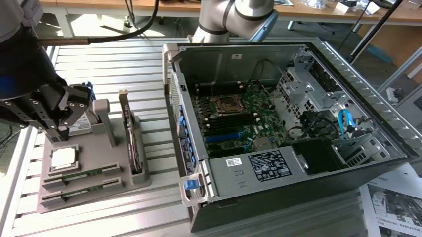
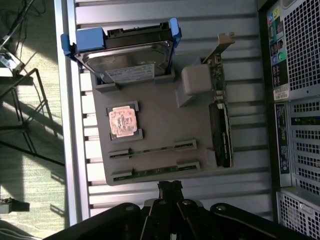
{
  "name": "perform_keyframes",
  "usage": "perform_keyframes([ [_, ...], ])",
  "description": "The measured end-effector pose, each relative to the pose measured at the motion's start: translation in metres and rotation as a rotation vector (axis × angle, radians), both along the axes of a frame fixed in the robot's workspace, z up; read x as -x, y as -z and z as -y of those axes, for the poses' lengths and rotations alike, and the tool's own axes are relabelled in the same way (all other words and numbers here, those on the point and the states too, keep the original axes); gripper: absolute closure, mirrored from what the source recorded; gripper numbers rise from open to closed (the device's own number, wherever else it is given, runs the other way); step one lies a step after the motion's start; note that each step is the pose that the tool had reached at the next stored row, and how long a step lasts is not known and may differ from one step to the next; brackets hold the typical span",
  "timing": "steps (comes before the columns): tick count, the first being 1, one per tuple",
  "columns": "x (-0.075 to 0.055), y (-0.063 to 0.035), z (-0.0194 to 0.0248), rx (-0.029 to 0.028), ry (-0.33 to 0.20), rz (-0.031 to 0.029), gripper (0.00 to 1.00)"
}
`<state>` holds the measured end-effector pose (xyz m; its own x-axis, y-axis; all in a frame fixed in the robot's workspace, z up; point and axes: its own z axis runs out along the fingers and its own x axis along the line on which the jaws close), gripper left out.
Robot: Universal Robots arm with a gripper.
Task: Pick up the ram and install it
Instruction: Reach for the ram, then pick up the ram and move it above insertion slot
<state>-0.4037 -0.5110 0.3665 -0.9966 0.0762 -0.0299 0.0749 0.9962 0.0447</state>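
In the exterior view, the dark robot gripper [image 1: 61, 134] hangs at the exterior view's left, over the far end of a grey moulded plastic parts tray [image 1: 99, 170] that sits on a slatted metal table [image 1: 118, 64]. Its fingers are pressed together with nothing between them. A thin green ram stick [image 1: 82, 174] lies on edge in a slot of the tray, and a second ram stick [image 1: 80, 187] lies in the next slot, parallel to it. Both are apart from the gripper. A square silver processor chip [image 1: 64, 158] rests in its recess between the ram slots and the gripper. A dark upright expansion card [image 1: 133, 143] stands along the tray's side nearest an open grey computer case [image 1: 369, 123], whose green motherboard [image 1: 237, 116] is exposed.

In the wrist view, the gripper [image 2: 170, 187] points its closed, empty fingertips just past the tray [image 2: 165, 125] edge, nearest the second ram stick [image 2: 155, 172]. The ram stick [image 2: 152, 149] lies one slot further in. Beyond them sit the processor chip [image 2: 122, 121] and a silver hard drive in blue rails [image 2: 127, 55]. The expansion card [image 2: 220, 120] stands beside the computer case [image 2: 297, 100].
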Motion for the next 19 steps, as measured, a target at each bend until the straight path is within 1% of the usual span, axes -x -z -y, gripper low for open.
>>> perform_keyframes([
  [16,0.0000,0.0006,0.0000,0.0000,0.000,0.0000,0.89],
  [17,0.0000,0.0006,0.0000,0.0000,-0.008,0.0000,0.89],
  [19,0.0000,0.0007,0.0000,0.0001,-0.073,-0.0001,0.89],
])
